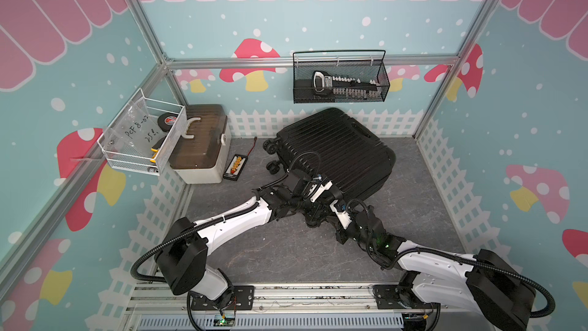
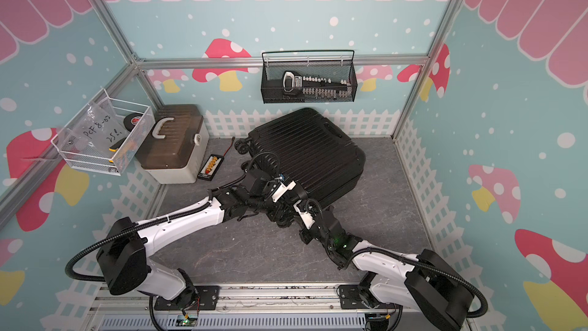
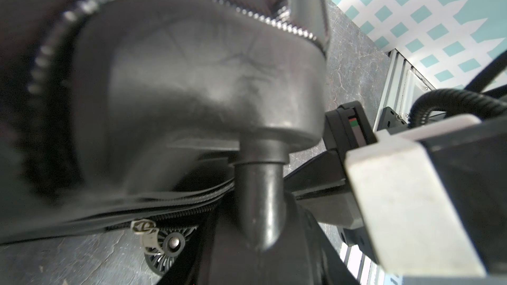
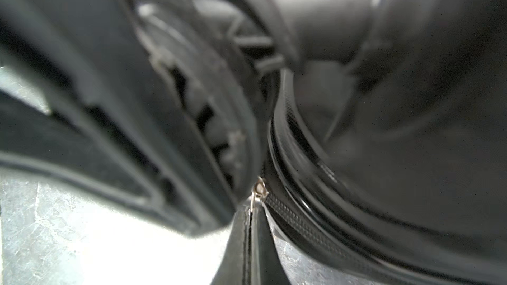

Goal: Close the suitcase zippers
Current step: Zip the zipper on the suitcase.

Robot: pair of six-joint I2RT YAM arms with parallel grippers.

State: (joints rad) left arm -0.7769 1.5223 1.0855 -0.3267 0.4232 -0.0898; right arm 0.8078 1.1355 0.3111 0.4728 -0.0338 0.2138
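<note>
Black hard-shell suitcase [image 1: 337,151] lies flat on the grey tabletop [image 1: 270,249], toward the rear centre, with its wheels [image 1: 270,148] facing the white box [image 1: 200,154]. Both arms meet at its near corner. The right gripper [image 4: 251,215] has its fingers pressed together, pinching the silver zipper pull [image 4: 258,189] where the zippers [image 4: 296,223] curve round the rim. The left gripper [image 1: 308,211] sits at the same corner, close to a wheel stem [image 3: 260,187]; whether it is spread or closed cannot be told.
</note>
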